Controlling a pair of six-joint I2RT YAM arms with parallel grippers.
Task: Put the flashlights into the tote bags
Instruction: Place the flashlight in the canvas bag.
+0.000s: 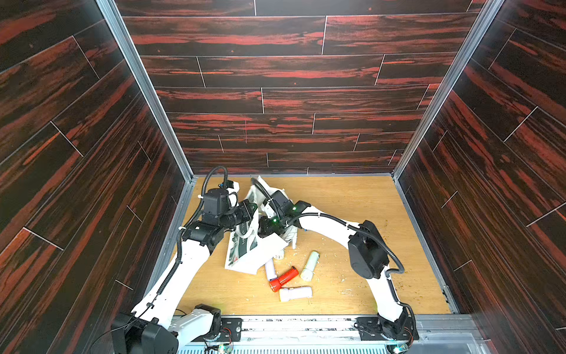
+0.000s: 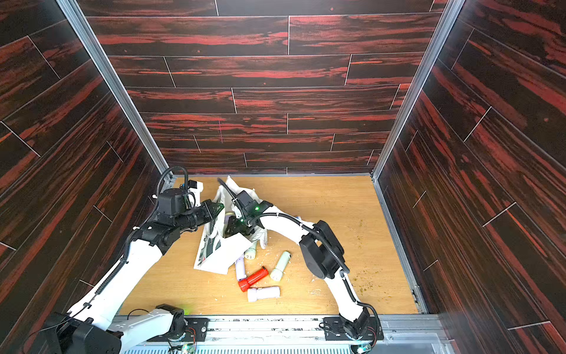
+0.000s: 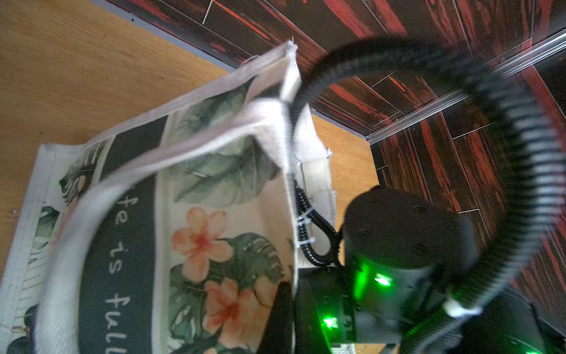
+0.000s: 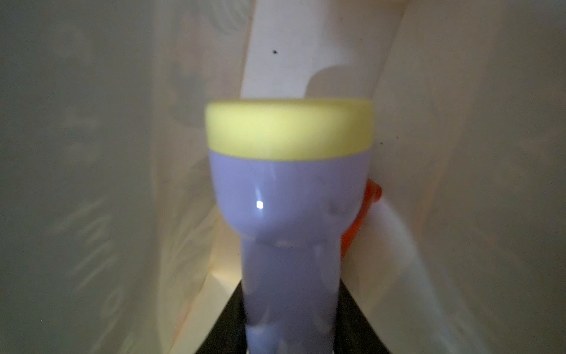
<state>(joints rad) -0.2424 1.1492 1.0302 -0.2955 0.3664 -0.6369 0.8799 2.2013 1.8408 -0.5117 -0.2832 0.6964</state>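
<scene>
Lilac flashlight (image 4: 289, 214) with yellow head ring, gripped by its barrel between the dark jaws of the right gripper (image 4: 291, 335) and enclosed by pale cloth walls of the tote bag (image 4: 92, 153); an orange part (image 4: 372, 196) is glimpsed behind.

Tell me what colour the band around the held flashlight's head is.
Yellow band, on a lilac flashlight; the right wrist view shows it best.

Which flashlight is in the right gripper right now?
The lilac flashlight with the yellow head ring, gripped by its handle inside the tote bag. The red one and the pale ones lie loose on the table.
</scene>
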